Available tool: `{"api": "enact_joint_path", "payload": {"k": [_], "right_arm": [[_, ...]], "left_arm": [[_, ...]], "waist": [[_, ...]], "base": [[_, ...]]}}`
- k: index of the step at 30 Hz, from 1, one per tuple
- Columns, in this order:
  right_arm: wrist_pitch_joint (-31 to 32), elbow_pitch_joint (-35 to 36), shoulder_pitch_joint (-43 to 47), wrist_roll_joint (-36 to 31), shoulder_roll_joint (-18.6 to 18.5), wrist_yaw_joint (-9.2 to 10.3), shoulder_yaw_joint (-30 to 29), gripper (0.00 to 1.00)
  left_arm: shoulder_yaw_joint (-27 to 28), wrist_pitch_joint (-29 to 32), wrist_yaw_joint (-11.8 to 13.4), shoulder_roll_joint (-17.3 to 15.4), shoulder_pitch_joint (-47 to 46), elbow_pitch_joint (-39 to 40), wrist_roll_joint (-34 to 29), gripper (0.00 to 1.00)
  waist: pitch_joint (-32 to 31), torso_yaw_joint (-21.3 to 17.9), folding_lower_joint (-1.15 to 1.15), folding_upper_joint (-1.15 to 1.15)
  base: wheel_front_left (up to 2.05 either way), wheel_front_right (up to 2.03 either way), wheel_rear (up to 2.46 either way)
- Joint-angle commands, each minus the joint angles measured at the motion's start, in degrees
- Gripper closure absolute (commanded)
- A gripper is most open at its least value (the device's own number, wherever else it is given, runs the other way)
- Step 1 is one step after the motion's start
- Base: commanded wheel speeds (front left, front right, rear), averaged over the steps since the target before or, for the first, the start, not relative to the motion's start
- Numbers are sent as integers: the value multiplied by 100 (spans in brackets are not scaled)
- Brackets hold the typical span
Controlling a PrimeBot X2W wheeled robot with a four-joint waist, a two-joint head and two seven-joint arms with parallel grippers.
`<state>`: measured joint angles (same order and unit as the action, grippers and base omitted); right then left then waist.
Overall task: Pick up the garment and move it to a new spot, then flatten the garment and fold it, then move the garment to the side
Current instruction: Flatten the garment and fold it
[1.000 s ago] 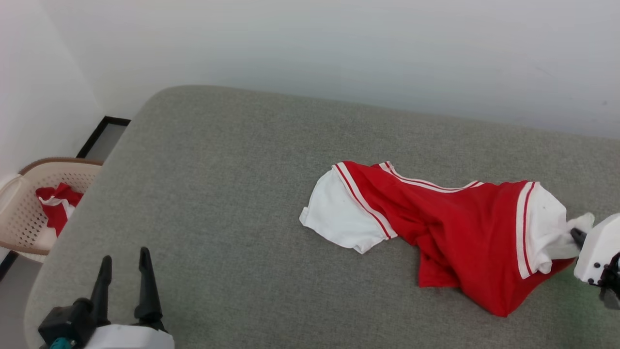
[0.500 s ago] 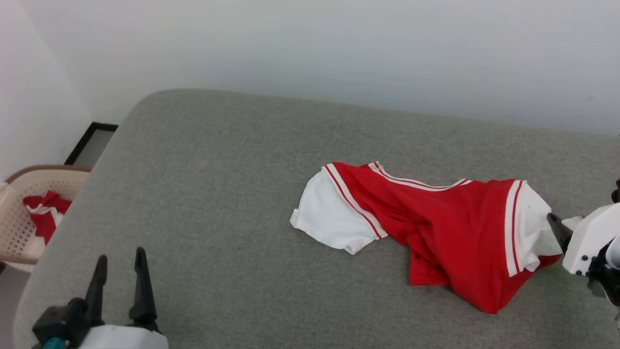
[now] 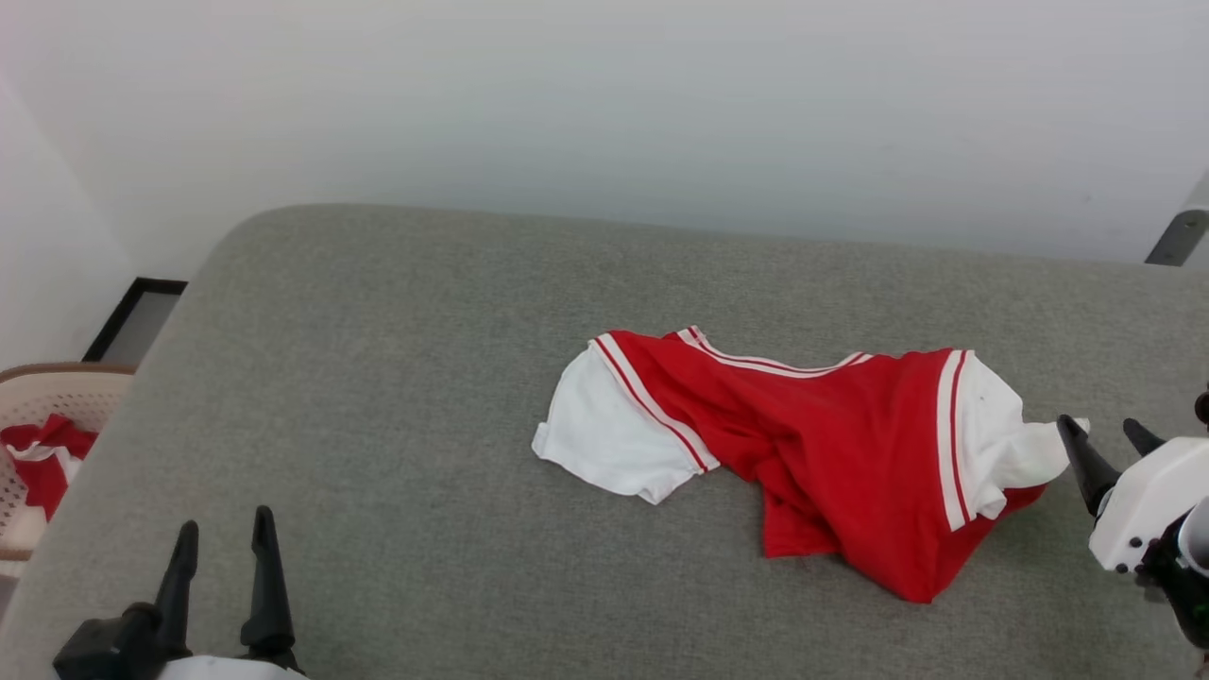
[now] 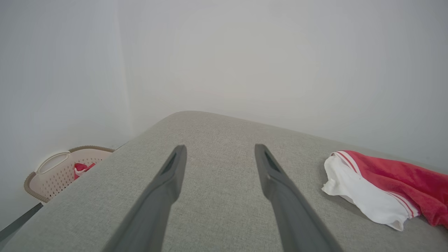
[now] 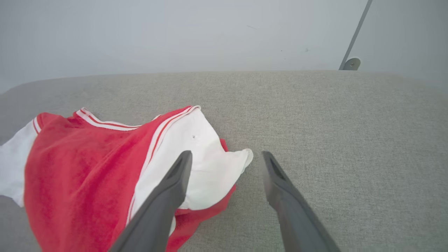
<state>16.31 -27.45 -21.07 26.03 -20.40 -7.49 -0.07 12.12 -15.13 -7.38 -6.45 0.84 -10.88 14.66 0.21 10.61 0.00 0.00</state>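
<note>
**Right gripper (image 3: 1096,425) lets go of the shirt (image 3: 831,444)**

Released a second ago from its pinch on the white sleeve, the right gripper now stands with its two fingers spread wide and nothing between them. The head camera has also swung, so the shift of the whole scene is not a move of the shirt.

The shirt lies crumpled on the grey padded top (image 3: 425,378), right of the middle. One white sleeve points left, and the other reaches toward the right gripper.

In the head view the nearer fingertip sits right at that sleeve's tip, and I cannot tell whether they touch. The right wrist view shows the sleeve tip lying loose on the padding past the open fingers. It also shows a metal bracket (image 5: 351,63) on the wall behind.

The left gripper (image 3: 227,519) is at the lower left, wide open and empty, well apart from the shirt. Its own wrist view shows bare padding between the fingers and the shirt's other sleeve off to the right.

A beige perforated basket (image 3: 57,370) stands beside the padded top at the far left. Inside it lies a small red and white cloth (image 3: 42,463), and the left wrist view shows the basket's handle as well.
</note>
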Motion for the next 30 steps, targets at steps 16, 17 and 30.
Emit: {"api": "enact_joint_path", "payload": {"k": [16, 17, 30], "right_arm": [[700, 553, 50, -433, 579, -1, -895, 0], [750, 500, -20, -449, 608, -1, -944, 0], [1415, -274, -702, -791, 592, -1, -1115, 0]], "left_arm": [[-156, 0, -12, 5, -173, -20, 85, 0], [-177, 0, -12, 6, -185, -32, 90, 0], [-297, 0, -13, 12, -359, -149, 120, 0]], "waist": [[361, -67, 0, 0], [381, -44, 0, 0], [621, 249, 0, 0]], "base": [[0, 0, 0], [0, 0, 0], [0, 0, 0]]}}
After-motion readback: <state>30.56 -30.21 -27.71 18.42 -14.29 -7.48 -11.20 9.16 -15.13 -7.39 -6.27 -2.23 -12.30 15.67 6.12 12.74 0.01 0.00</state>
